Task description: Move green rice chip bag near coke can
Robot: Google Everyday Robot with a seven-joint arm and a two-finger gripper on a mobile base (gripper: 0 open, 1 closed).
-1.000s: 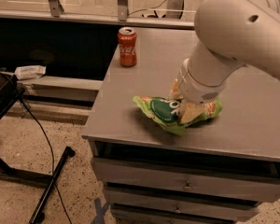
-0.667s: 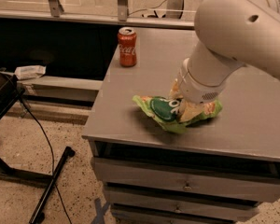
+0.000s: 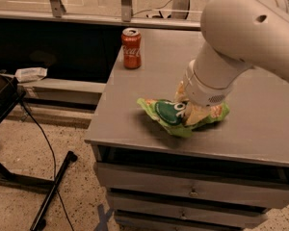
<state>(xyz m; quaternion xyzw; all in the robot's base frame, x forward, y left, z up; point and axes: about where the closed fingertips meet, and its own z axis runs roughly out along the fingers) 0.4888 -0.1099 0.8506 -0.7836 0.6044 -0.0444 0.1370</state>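
The green rice chip bag (image 3: 169, 115) lies crumpled near the front edge of the grey cabinet top (image 3: 135, 109), its dark green circle facing up. My gripper (image 3: 189, 107) comes down from the big white arm (image 3: 241, 37) straight onto the bag's right half, and the fingers show below the wrist. The coke can (image 3: 131, 48) stands upright at the far left corner of the top, well apart from the bag.
The cabinet has drawers (image 3: 192, 191) below its front edge. On the floor at the left are a black stand leg (image 3: 53, 189) with a cable. A white object (image 3: 31, 73) lies on a low ledge at the left. A glass partition runs behind.
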